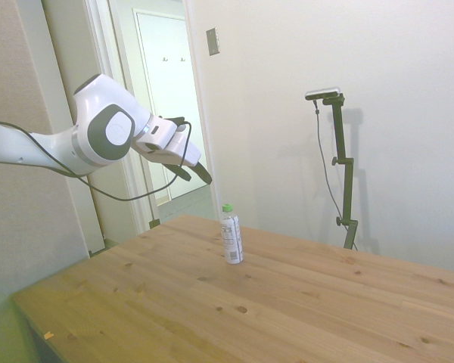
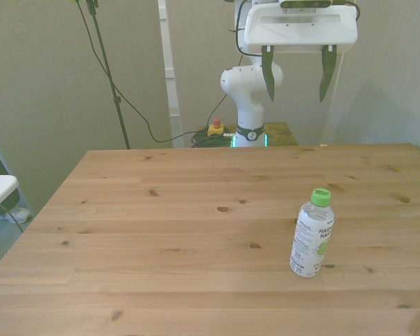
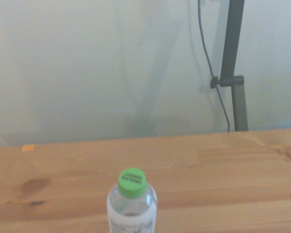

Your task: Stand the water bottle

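Slim clear plastic water bottle (image 2: 312, 233) upright (green ribbed cap), knotty wooden table (image 2: 161, 231), tool (image 2: 297, 73) spread wide

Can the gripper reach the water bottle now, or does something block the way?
Probably yes. The gripper hangs open in the air above the table, and the water bottle stands alone with nothing near it.
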Robot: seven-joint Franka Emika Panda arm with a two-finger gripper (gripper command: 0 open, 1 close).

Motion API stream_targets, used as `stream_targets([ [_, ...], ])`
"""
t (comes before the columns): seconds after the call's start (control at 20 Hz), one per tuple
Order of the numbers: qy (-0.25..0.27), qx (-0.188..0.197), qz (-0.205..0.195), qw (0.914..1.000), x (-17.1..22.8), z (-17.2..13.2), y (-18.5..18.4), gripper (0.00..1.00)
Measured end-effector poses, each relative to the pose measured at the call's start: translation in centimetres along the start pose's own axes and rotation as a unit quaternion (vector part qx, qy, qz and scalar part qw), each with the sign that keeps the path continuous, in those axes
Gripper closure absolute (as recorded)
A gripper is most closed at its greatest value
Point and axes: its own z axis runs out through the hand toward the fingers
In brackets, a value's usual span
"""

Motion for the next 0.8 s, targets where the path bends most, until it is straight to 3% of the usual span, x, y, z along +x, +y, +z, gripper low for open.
stream_targets([
  [0.4,-0.086,-0.071,-0.039,0.9930,-2.1,1.0,1.4,0.00],
  [0.8,-0.140,-0.118,-0.039,0.9823,-2.6,0.6,3.9,0.00],
])
